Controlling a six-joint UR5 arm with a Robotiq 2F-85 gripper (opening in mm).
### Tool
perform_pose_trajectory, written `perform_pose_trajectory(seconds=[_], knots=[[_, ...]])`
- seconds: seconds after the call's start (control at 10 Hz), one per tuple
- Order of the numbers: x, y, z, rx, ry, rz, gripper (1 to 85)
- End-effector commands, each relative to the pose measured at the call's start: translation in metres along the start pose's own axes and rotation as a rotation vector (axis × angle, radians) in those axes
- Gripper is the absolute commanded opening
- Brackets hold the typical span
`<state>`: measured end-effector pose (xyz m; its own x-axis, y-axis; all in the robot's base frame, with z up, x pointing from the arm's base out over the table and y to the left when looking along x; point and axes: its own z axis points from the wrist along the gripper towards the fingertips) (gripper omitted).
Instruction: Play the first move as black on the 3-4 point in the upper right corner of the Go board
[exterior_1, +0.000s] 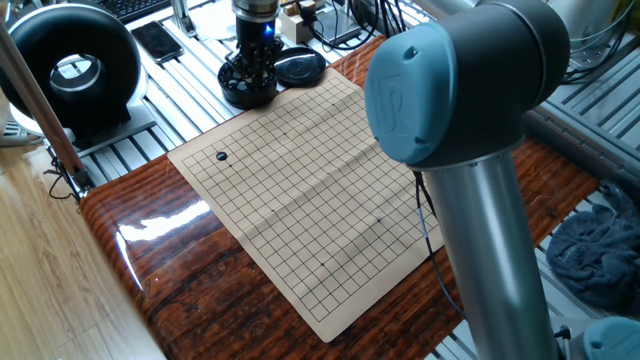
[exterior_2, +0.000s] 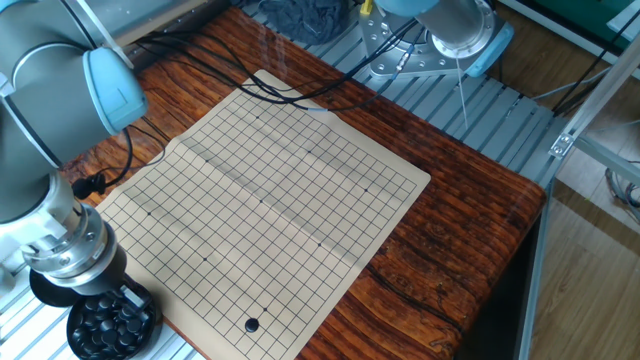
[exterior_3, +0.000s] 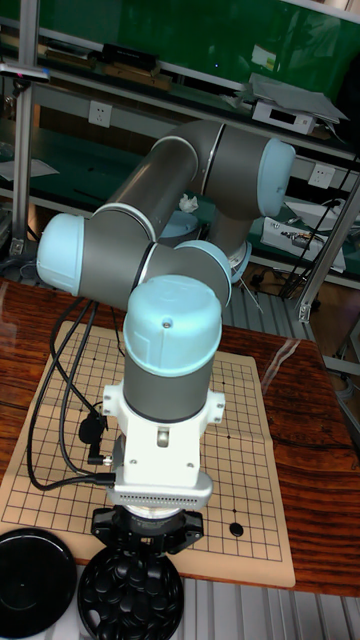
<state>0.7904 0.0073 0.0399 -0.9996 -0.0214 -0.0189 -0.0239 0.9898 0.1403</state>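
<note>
The tan Go board (exterior_1: 300, 190) lies on the wooden table, also seen in the other fixed view (exterior_2: 262, 196) and the tall view (exterior_3: 250, 420). One black stone (exterior_1: 222, 156) sits on it near a corner, three or four lines in from the edges (exterior_2: 251, 324) (exterior_3: 236, 529). Just off the board's edge stands a black bowl of black stones (exterior_1: 248, 90) (exterior_2: 113, 322) (exterior_3: 130, 600). My gripper (exterior_1: 250, 62) hangs straight over that bowl, its fingertips at or just inside the rim (exterior_2: 124, 300). The wrist hides the fingers in the tall view, and the gap between them does not show.
The bowl's black lid (exterior_1: 300, 67) (exterior_3: 35, 595) lies beside the bowl. A round black device (exterior_1: 75, 70) and a phone (exterior_1: 157, 40) sit past the board. Black cables (exterior_2: 200, 70) trail over the table's far side. A blue cloth (exterior_1: 595, 250) lies off the table.
</note>
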Motion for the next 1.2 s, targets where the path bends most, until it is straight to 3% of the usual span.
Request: perform_pose_trajectory(seconds=[0.0, 0.4, 1.1], knots=[[-0.003, 0.003, 0.000, -0.022, -0.012, 0.000, 23.0], [-0.002, 0.012, 0.004, -0.056, -0.004, -0.016, 23.0], [-0.004, 0.011, 0.011, -0.044, -0.008, -0.018, 21.3]])
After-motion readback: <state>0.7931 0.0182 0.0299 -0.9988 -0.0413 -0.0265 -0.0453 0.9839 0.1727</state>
